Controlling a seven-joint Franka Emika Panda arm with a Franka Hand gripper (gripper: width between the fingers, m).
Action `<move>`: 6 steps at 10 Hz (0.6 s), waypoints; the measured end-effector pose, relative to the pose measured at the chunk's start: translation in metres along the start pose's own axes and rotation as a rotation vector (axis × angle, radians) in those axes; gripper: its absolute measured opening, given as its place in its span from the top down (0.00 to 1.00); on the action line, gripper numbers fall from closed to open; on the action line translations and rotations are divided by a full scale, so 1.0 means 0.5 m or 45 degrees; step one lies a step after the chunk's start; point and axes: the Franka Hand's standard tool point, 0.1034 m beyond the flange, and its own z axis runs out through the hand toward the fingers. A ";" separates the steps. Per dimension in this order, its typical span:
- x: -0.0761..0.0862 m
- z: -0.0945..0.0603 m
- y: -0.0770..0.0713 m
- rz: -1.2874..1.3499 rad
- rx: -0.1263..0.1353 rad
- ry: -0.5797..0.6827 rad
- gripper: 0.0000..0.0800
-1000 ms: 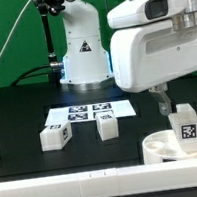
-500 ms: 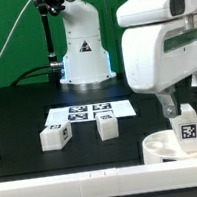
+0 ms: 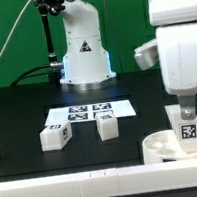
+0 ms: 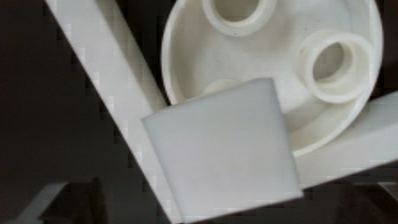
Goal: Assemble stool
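Stool seat (image 3: 159,147) sits low at the exterior view's right, just behind the long white rail (image 3: 77,180) along the table's (image 3: 18,115) front edge. One leg (image 3: 185,127) stands upright on it, tag facing the camera. The claw (image 3: 185,106) hangs directly over that leg, its finger plate showing below the arm's bulk. It is open, not clamped on the leg.

The wrist view gives what the side-on shot cannot: the seat (image 4: 267,50) from above, a round disc with holes sunk into its face. The leg (image 4: 222,155) fills the foreground as a plain white block, its lower part overlapping the seat's rim. The rail (image 4: 111,70) runs right alongside the seat, so there is very little room on that side.

Only the exterior view shows the rest. Two more legs lie loose mid-table, one (image 3: 56,137) toward the exterior view's left and the other (image 3: 107,128) beside it, both well apart from the seat. The marker board (image 3: 88,112) lies flat behind them. Open dark tabletop stretches between those legs and the seat.
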 end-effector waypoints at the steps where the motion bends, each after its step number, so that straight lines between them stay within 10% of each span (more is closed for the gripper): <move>1: -0.001 0.005 -0.001 -0.042 0.002 -0.005 0.19; 6: -0.003 0.018 -0.003 -0.032 0.012 -0.018 0.34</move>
